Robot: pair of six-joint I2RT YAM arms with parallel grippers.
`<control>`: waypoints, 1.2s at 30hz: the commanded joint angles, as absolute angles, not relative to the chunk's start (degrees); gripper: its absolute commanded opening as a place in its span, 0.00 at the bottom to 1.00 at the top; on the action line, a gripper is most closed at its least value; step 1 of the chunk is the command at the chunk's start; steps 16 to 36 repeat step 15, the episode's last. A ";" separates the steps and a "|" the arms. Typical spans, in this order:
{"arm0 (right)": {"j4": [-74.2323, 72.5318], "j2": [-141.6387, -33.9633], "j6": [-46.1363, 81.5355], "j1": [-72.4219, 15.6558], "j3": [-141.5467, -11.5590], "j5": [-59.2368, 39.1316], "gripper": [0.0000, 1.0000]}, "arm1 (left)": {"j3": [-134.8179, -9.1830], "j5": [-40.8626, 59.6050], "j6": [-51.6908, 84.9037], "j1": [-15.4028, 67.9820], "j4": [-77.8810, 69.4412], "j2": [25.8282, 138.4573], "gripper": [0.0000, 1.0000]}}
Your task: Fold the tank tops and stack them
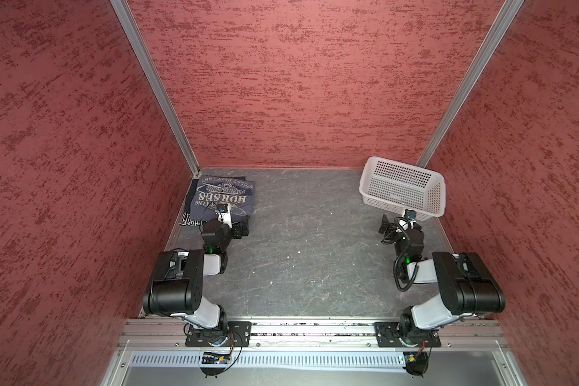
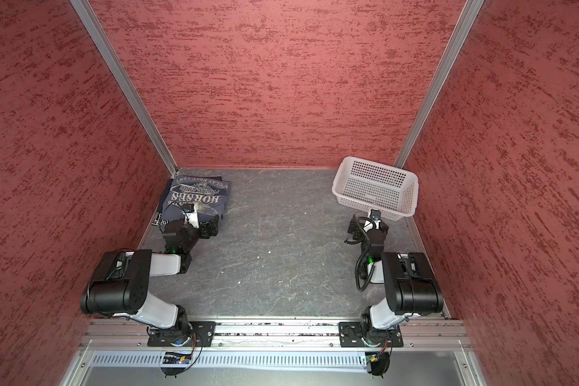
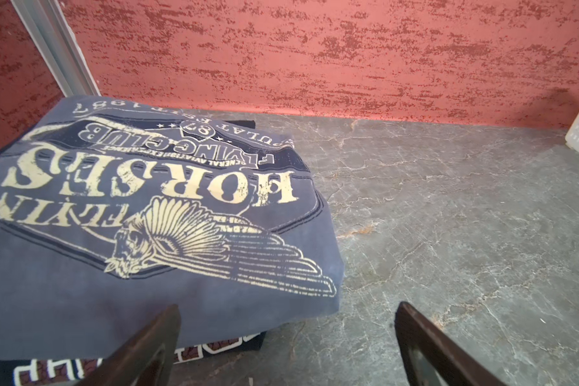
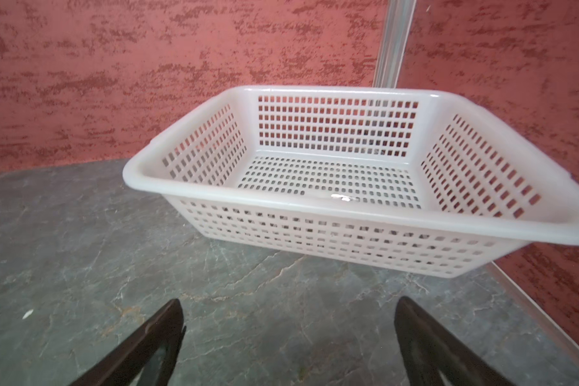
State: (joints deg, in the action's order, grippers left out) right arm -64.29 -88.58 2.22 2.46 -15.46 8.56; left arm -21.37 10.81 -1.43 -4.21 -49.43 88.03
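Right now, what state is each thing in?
HORSES tank top: folded, lying on top.
navy tank top: folded, underneath it, edges showing.
basket: upright, empty.
left gripper: open, holding nothing.
right gripper: open, holding nothing, facing the basket.

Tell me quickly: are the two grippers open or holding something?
Left gripper: open, holding nothing.
Right gripper: open, holding nothing.

The left robot arm [image 1: 176, 289] has black blocky joints and white tubes. The right robot arm [image 1: 467, 289] looks the same. Each has a green light [image 1: 209, 249], black cables [image 1: 396, 274] and a flat black base plate [image 1: 239, 336] with silver screws. The left gripper [image 3: 288, 306] has dark pointed fingers [image 3: 141, 351].
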 commanded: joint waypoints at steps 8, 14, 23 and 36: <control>-66.06 -88.85 1.42 1.97 -16.30 6.03 0.99 | -21.80 8.02 -0.35 -3.52 -50.80 87.89 1.00; -66.71 -88.61 1.66 2.10 -15.90 6.12 0.99 | -21.80 8.04 -0.35 -3.52 -50.80 87.90 1.00; -68.75 -88.75 1.89 2.11 -14.89 7.22 0.99 | -21.81 8.04 -0.31 -3.52 -50.80 87.91 1.00; -68.75 -88.75 1.89 2.11 -14.89 7.22 0.99 | -21.81 8.04 -0.31 -3.52 -50.80 87.91 1.00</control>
